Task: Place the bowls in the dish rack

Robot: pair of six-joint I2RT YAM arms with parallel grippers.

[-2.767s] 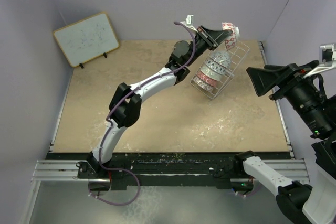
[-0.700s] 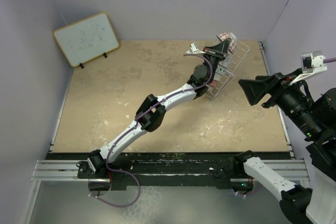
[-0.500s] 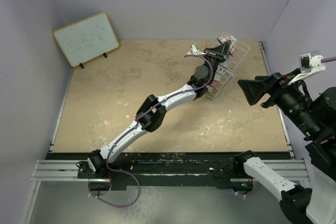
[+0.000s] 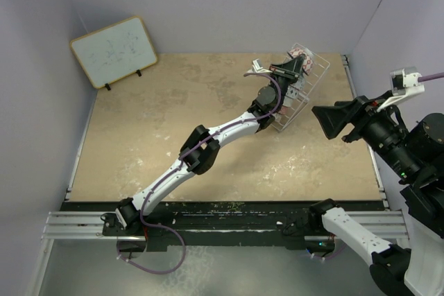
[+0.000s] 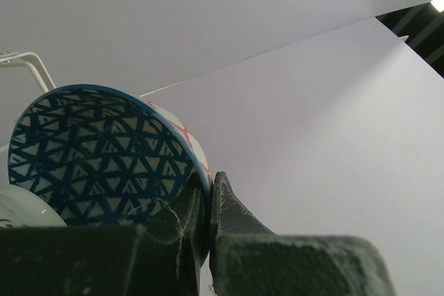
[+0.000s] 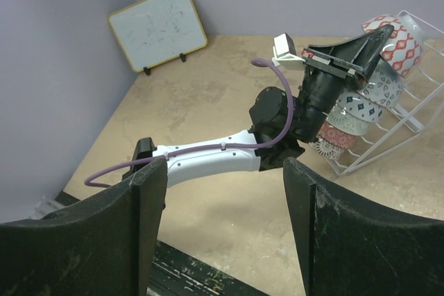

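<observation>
My left gripper (image 4: 297, 65) (image 5: 208, 186) is shut on the rim of a bowl (image 5: 104, 157) with a blue triangle pattern inside and a red-and-white outside. It holds the bowl (image 4: 300, 51) (image 6: 397, 38) on edge at the far top end of the white wire dish rack (image 4: 313, 80) (image 6: 416, 112). Several other bowls (image 6: 361, 105) stand in a row in the rack below it, partly hidden by the left arm in the top view. My right gripper (image 4: 331, 120) (image 6: 225, 164) hangs open and empty, raised over the right side of the table and facing the rack.
A framed whiteboard (image 4: 114, 50) (image 6: 158, 27) leans at the back left corner. Purple walls close in the table on three sides. The left arm (image 4: 208, 143) stretches diagonally across the middle of the table.
Since the earliest frame the left arm has stretched out and brought the bowl down to the rack's far end. Over the last half second it barely moves; the right gripper drifts slightly left.
</observation>
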